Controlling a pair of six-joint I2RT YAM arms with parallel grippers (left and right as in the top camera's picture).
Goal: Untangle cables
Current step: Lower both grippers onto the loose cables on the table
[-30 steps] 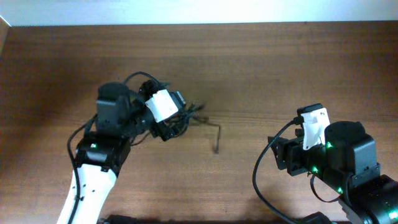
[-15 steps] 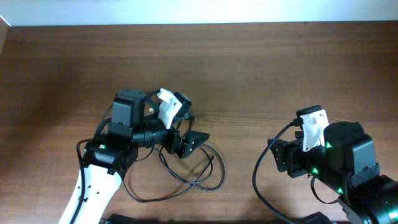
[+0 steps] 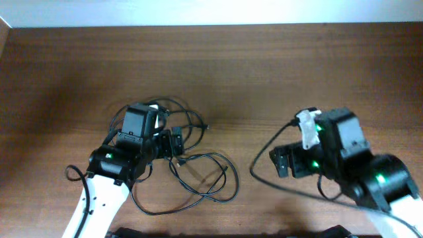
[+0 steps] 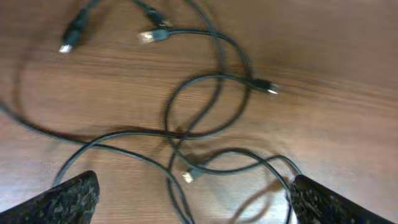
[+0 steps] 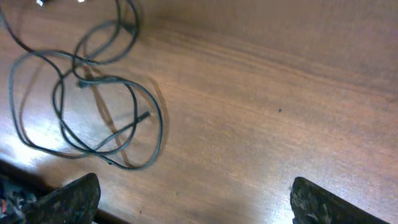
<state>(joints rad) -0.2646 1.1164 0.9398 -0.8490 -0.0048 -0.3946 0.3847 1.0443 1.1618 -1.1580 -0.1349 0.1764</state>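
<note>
1. The wooden table (image 3: 264, 66) carries only the cables (image 3: 211, 156), lying in loose, crossing loops in front of the left arm, with several small plug ends free on the wood.
2. Nothing lies between either gripper and the strands.
3. The left gripper (image 3: 173, 144) hangs over the loops with its jaws spread wide, holding nothing.
4. The right gripper (image 3: 281, 162) is well apart from the loops, with its jaws wide and empty.

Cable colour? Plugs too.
The cables are black, with small silvery plug tips. Best seen in the left wrist view.
</note>
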